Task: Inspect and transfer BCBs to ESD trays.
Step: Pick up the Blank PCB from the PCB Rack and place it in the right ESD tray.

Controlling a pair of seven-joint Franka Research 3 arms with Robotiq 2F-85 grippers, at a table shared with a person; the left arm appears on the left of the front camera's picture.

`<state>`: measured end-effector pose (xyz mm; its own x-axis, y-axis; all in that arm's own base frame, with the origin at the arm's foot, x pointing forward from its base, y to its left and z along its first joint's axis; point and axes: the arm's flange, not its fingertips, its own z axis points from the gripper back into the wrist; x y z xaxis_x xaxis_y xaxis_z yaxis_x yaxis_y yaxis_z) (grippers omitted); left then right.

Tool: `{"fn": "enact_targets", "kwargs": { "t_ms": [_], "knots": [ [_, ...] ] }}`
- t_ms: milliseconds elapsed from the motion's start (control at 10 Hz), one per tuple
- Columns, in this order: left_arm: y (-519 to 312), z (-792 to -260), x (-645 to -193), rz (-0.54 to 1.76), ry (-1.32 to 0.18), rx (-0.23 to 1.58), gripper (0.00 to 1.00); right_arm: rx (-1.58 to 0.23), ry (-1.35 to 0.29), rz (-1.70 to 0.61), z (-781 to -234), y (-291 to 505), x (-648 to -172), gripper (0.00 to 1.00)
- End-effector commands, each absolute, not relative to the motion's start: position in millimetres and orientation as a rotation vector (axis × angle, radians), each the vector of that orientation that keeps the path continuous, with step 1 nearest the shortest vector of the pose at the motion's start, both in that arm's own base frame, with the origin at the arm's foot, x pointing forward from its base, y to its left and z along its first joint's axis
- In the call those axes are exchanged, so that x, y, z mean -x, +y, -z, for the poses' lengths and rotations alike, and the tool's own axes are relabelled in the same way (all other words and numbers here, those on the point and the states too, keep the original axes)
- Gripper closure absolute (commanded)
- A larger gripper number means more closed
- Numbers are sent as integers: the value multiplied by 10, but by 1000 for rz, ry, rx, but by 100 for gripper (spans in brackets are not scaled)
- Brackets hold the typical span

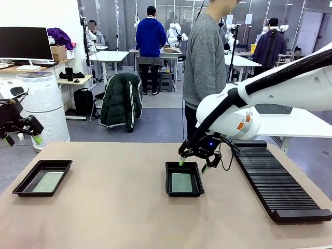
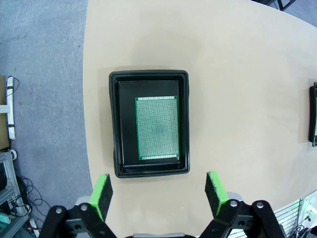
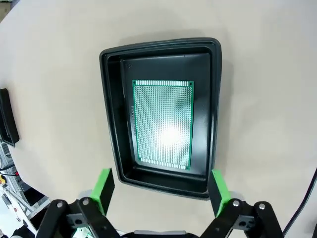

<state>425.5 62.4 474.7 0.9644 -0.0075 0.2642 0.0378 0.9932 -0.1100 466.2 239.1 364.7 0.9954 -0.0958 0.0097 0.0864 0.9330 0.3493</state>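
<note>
Two ESD trays (image 1: 42,178) (image 1: 184,179) are each holding one BCB (image 1: 47,181) (image 1: 182,182) — both grippers (image 1: 21,139) (image 1: 192,164) are hovering wide open, gripping nothing.

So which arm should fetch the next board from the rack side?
Right, likely. The right gripper hangs open over the middle tray, beside the slotted rack; the left gripper hovers high over the table's left part.
</note>
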Motion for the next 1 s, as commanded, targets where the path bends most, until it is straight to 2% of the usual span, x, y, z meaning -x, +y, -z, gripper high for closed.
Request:
{"fn": "enact_targets", "kwargs": {
  "t_ms": [0,200,900],
  "knots": [
    [638,-4725,-4256,22,-271,107,0,-312,-10,112,-3797,2404,-4637,0],
    [638,-4725,-4256,22,-271,107,0,-309,-48,138,-3873,2392,-4633,0],
    [638,-4725,-4256,22,-271,107,0,-340,-19,95,-3755,2393,-4625,0]
  ]
}}
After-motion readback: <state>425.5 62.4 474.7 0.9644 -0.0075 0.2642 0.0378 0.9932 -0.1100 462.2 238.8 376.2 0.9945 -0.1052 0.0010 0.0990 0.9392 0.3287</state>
